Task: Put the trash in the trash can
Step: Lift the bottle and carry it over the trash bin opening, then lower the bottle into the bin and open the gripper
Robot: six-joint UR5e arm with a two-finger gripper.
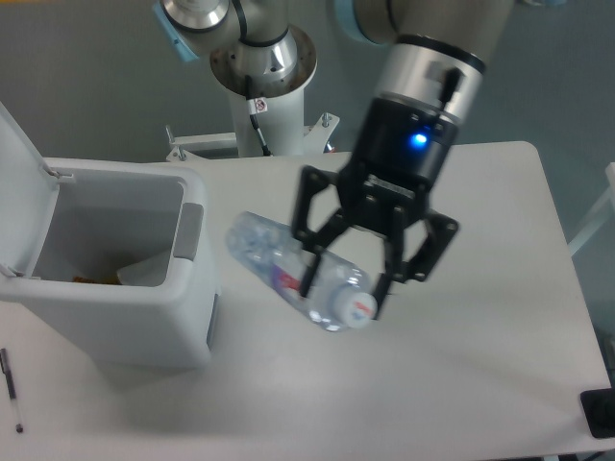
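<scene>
The clear ribbed bottle (pixel 279 264) with a pale blue tint lies tilted between my gripper's fingers, its white cap end (pixel 356 309) pointing to the front right. My gripper (pixel 343 293) is shut on the bottle near its neck and seems to hold it high above the table. The trash can (pixel 115 327), a large white bin with a grey panel (pixel 189 230), stands to the left of the bottle with its lid (pixel 19 182) swung open. A pale flat piece (pixel 144 271) lies inside the bin; I cannot tell if it is the packet.
A thin black pen (pixel 12 389) lies on the table at the front left, beside the bin. A black object (pixel 598 413) sits at the front right table corner. The robot's base (pixel 264 67) stands behind the table's far edge.
</scene>
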